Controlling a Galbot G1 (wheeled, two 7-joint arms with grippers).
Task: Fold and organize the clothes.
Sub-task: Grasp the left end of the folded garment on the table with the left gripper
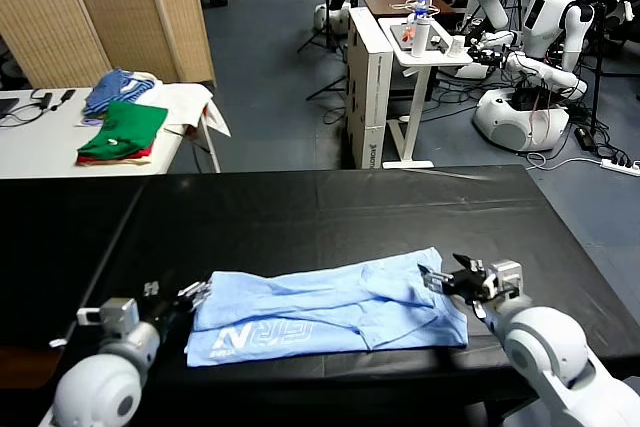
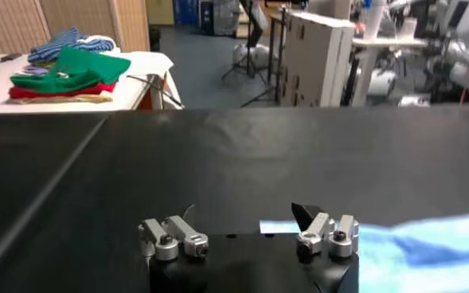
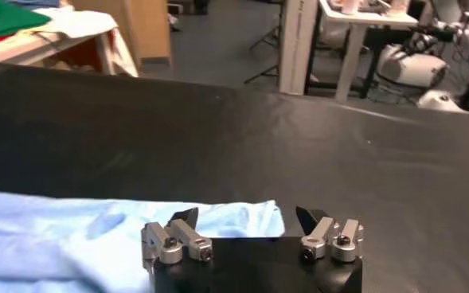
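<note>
The pale sky-blue T-shirt (image 1: 330, 312) lies folded into a long band near the front edge of the black table (image 1: 330, 207), with white lettering showing at its left end. My left gripper (image 1: 195, 294) is open at the shirt's left end, well above the table. In the left wrist view the gripper (image 2: 246, 211) is empty, with the shirt (image 2: 425, 247) off to one side. My right gripper (image 1: 445, 277) is open at the shirt's right end. In the right wrist view the gripper (image 3: 246, 215) has the shirt's edge (image 3: 59, 239) between and under its jaws, not pinched.
A white side table (image 1: 40, 142) at the back left holds green and red folded garments (image 1: 125, 132) and a blue striped cloth (image 1: 115, 87). A white cabinet (image 1: 370, 87) and other robots (image 1: 545, 27) stand beyond the table.
</note>
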